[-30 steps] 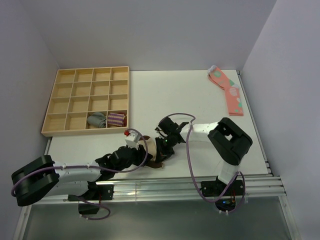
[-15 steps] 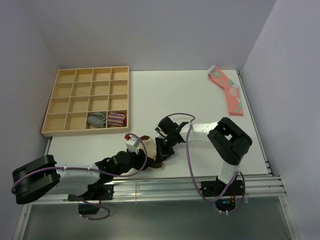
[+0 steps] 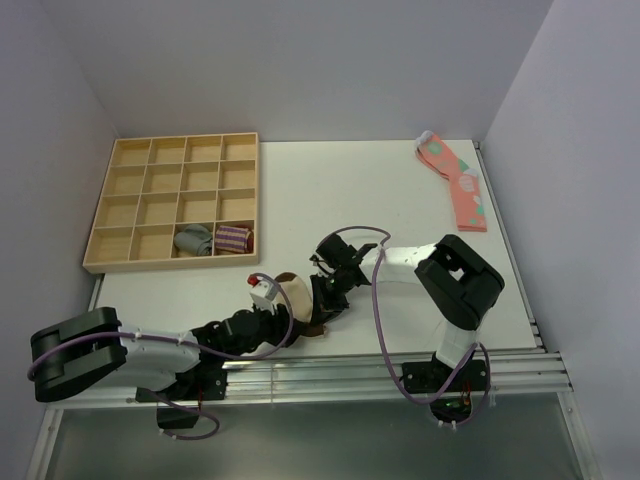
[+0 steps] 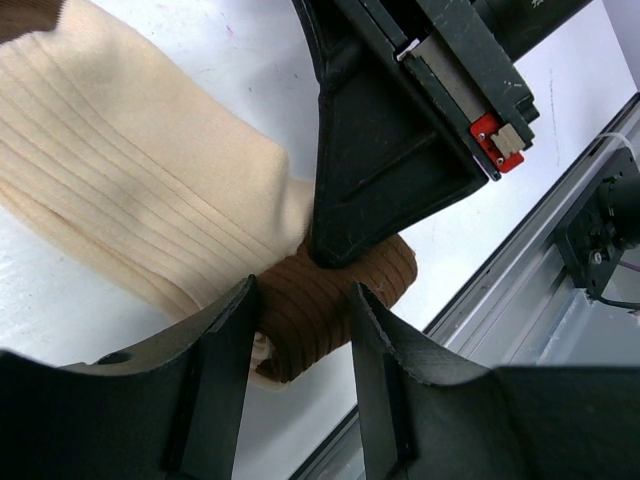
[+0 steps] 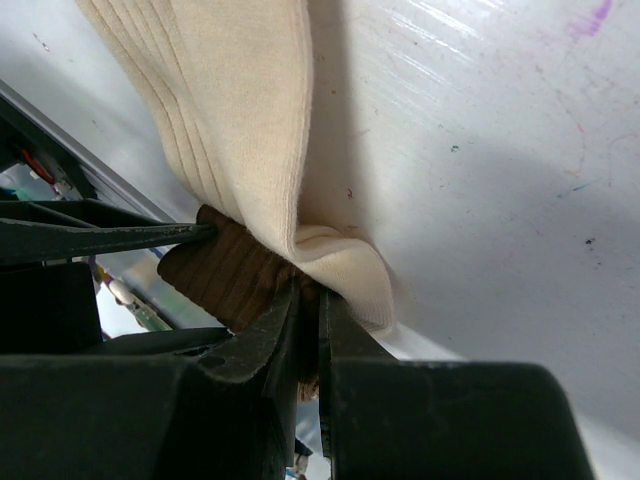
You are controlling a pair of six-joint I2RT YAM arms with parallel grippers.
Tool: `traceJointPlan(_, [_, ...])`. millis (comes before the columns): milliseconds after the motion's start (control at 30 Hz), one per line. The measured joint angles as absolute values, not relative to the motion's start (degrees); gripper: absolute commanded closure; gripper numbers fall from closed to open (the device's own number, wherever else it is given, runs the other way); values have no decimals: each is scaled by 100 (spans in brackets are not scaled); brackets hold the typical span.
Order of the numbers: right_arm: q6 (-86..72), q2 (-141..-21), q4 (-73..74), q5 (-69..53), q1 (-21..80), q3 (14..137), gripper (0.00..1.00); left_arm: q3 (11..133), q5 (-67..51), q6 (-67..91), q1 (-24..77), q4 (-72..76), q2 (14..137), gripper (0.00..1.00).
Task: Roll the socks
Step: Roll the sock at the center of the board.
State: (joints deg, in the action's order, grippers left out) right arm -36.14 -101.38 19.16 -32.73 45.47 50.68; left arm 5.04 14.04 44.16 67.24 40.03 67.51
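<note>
Socks (image 3: 296,296) lie at the near edge of the table (image 3: 350,190), caught between both grippers. Right gripper (image 5: 308,300): jaws nearly closed, and we see it pinching the fold where cream fabric meets the brown cuff (image 4: 320,320). The cream leg runs away from its fingertips. Left gripper (image 4: 303,298): jaws part-open and straddling that same cuff, with the right gripper's finger pressing down just beyond its tips. We can't tell if the left pads squeeze the cuff. Wooden tray (image 3: 170,262) and pink socks (image 3: 460,185) sit well away from both.
</note>
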Motion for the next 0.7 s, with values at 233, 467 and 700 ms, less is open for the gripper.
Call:
traceJointPlan(233, [-3614, -10143, 1916, -3280, 4547, 5068, 98, 357, 1446, 4534, 6801, 4320, 6816, 52])
traceJointPlan(467, [-3627, -10141, 1865, -3315, 4525, 5033, 95, 333, 1494, 4665, 6814, 4377, 6899, 78])
traceJointPlan(700, [-3767, -10064, 1608, -3393, 4482, 4845, 86, 357, 1555, 4823, 6820, 4661, 7262, 100])
